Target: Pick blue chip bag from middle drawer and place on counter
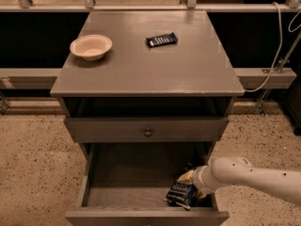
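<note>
The blue chip bag (180,193) lies in the front right corner of the open middle drawer (127,173), dark navy with white lettering. My gripper (192,179) reaches into the drawer from the right on its white arm (244,174). It sits right at the bag's upper right end and touches or overlaps it. The counter (155,69) is the grey cabinet top above.
A cream bowl (91,46) stands on the counter's left side. A small dark bar wrapper (162,39) lies near the counter's back middle. The drawer above, with a round knob (148,132), is closed. A rail and a white cable (277,55) run behind the cabinet.
</note>
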Robot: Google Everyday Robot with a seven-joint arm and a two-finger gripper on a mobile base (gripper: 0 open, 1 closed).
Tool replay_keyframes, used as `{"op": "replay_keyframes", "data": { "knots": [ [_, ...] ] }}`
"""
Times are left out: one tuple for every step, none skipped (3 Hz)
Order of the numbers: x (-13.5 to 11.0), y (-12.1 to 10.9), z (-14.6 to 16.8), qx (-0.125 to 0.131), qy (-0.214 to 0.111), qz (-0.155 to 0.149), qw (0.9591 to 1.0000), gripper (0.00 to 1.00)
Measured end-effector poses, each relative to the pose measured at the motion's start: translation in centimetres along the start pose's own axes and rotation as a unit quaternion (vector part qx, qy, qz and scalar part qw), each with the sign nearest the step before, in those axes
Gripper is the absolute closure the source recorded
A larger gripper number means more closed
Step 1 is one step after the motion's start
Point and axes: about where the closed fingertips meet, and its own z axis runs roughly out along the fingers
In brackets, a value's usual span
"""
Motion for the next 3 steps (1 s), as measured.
{"op": "replay_keyframes", "data": {
  "knots": [
    [-0.4,-0.3,-0.3,0.005,0.003,-0.003,1.0,0.6],
    [-0.8,-0.8,-1.2,0.025,0.0,-0.007,0.9997,0.84],
    [-1.1,-1.3,-2.7,0.067,-0.013,-0.001,0.9977,0.83]
  ]
}}
